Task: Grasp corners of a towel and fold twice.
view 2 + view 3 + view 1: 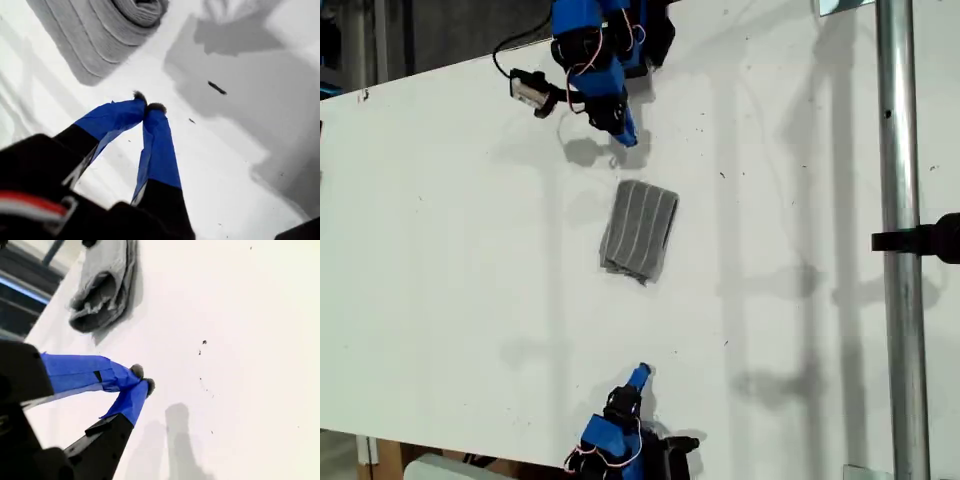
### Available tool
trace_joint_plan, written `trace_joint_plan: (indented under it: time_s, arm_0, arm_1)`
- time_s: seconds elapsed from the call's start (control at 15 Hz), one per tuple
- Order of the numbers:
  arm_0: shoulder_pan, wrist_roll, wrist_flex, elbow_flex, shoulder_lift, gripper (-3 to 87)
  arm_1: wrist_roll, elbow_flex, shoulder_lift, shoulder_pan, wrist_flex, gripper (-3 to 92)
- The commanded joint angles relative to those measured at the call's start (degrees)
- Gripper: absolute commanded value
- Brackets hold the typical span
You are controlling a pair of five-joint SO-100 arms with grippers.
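The towel [640, 230], gray with thin white stripes, lies folded into a small narrow packet near the middle of the white table [440, 260]. Its corners are stacked in the layers and I cannot tell them apart. My first gripper [626, 138] is shut and empty, hovering just beyond the packet's far end in the exterior view. In the first wrist view its tips [149, 106] meet short of the towel [95, 35]. My second gripper [642, 372], shut and empty, is near the table's front edge. The second wrist view shows that gripper [142, 379] well away from the towel's loose layered end [102, 285].
A vertical metal pole [898, 200] with a black clamp [920, 240] stands at the exterior view's right. A small camera module [530, 90] juts from the first arm. Arm shadows fall on the table. The table's edge runs close behind the second arm's base.
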Motion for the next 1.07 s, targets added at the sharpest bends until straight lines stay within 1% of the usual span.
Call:
trace_joint_plan:
  time_s: [0.0,0.07,0.13,0.2,0.27,0.33,1.0]
  arm_0:
    - [-0.8,-6.8,3.1,0.5,0.3,-2.6]
    - [-0.7,-2.4,3.1,0.5,0.3,-2.6]
    - [-0.1,1.3,3.1,0.5,0.3,-2.4]
    - [0.0,6.7,3.2,0.4,0.3,-2.4]
    - [-0.2,16.8,3.2,0.4,0.3,-2.4]
    - [-0.2,28.7,2.9,0.4,0.3,-2.6]
    - [-0.3,27.9,3.0,0.4,0.3,-2.5]
  arm_1:
    - [3.2,7.9,23.6,-1.2,9.8,-0.2]
    - [4.7,7.5,24.3,-2.1,15.0,-0.1]
    - [5.3,7.8,24.0,-3.0,14.9,2.9]
    - [3.4,7.6,24.3,-2.3,15.3,2.9]
    - [-1.3,7.6,24.3,-1.0,16.4,2.9]
    - [-5.6,7.6,24.3,0.2,16.9,2.9]
    - [-5.2,7.6,24.3,0.7,17.0,2.9]
